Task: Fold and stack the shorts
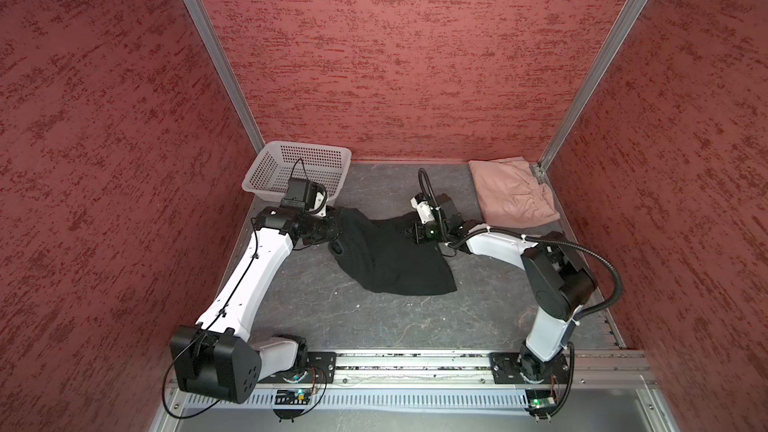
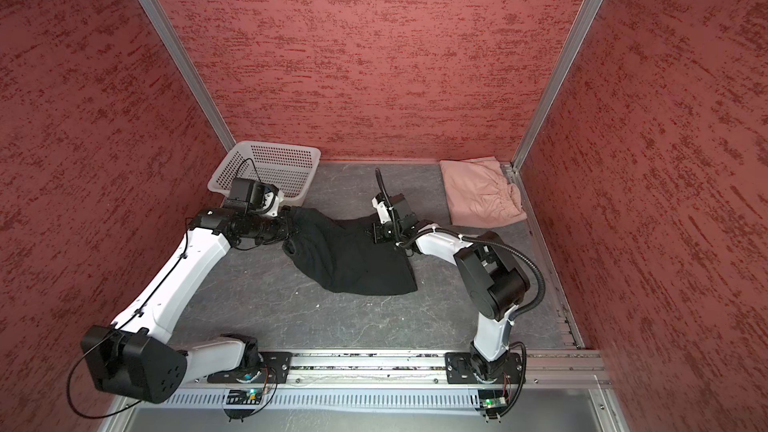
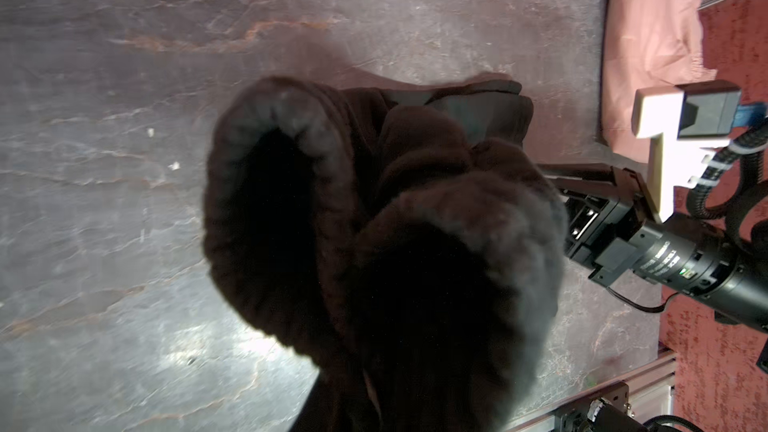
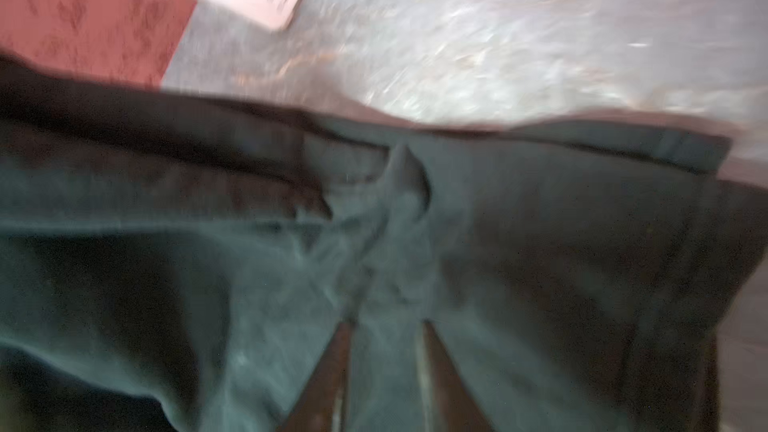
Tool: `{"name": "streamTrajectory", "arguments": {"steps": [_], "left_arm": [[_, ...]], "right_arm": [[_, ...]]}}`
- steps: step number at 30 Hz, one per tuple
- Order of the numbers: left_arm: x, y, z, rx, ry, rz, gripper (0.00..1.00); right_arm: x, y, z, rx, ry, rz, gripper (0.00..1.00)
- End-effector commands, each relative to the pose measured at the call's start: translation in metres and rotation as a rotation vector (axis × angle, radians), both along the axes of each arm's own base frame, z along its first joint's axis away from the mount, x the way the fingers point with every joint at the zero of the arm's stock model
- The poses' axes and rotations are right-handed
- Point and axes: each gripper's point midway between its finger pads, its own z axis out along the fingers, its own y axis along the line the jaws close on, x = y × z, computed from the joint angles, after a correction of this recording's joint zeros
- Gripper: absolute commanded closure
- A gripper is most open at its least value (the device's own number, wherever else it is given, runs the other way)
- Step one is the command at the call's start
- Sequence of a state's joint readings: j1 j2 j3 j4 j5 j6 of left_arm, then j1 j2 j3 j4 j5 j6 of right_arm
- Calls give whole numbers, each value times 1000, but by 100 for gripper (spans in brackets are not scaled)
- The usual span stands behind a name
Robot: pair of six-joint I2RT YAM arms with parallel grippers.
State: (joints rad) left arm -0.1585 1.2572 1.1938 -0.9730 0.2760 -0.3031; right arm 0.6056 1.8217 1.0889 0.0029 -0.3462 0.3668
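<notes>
The black shorts [image 1: 390,263] [image 2: 353,263] lie crumpled mid-table, stretched between both grippers. My left gripper [image 1: 337,224] [image 2: 291,222] is buried in their raised left end. In the left wrist view the black shorts [image 3: 374,222] bunch over its jaws and hide them. My right gripper [image 1: 409,233] [image 2: 371,233] pinches them near the middle. In the blurred right wrist view, the right gripper [image 4: 386,326] has a fold of the black shorts [image 4: 540,243] between its narrow-set fingers. The pink shorts [image 1: 513,193] [image 2: 482,195] [image 3: 648,35] lie folded at the back right corner.
A white perforated basket [image 1: 307,144] [image 2: 270,144] stands at the back left, just behind the left wrist. Red walls with metal corner posts close three sides. The arms' base rail [image 1: 415,361] runs along the front edge.
</notes>
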Motion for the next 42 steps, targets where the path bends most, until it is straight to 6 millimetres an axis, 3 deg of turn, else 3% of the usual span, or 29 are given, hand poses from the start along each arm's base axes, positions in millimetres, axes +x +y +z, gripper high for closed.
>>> {"name": "streamTrajectory", "arguments": {"steps": [1, 9, 14, 18, 26, 29, 37, 42], "left_arm": [[4, 2, 10, 22, -22, -33, 76], [12, -5, 17, 34, -22, -70, 77], [11, -7, 12, 48, -7, -75, 77], [9, -6, 7, 55, 3, -75, 77], [9, 0, 6, 79, 2, -73, 77], [8, 1, 6, 77, 0, -68, 77], [7, -1, 10, 64, -12, -67, 78], [8, -4, 13, 46, -29, -69, 78]], "right_arm": [[-22, 38, -13, 53, 28, 115, 79], [-41, 125, -15, 223, 71, 276, 85], [-50, 150, -34, 213, 121, 278, 81], [-44, 144, -38, 184, 119, 224, 77], [-12, 87, -1, 127, 10, 98, 76], [-5, 79, 4, 107, -20, 86, 77], [11, 114, 0, 208, -3, 155, 84], [8, 143, -5, 281, 39, 230, 86]]}}
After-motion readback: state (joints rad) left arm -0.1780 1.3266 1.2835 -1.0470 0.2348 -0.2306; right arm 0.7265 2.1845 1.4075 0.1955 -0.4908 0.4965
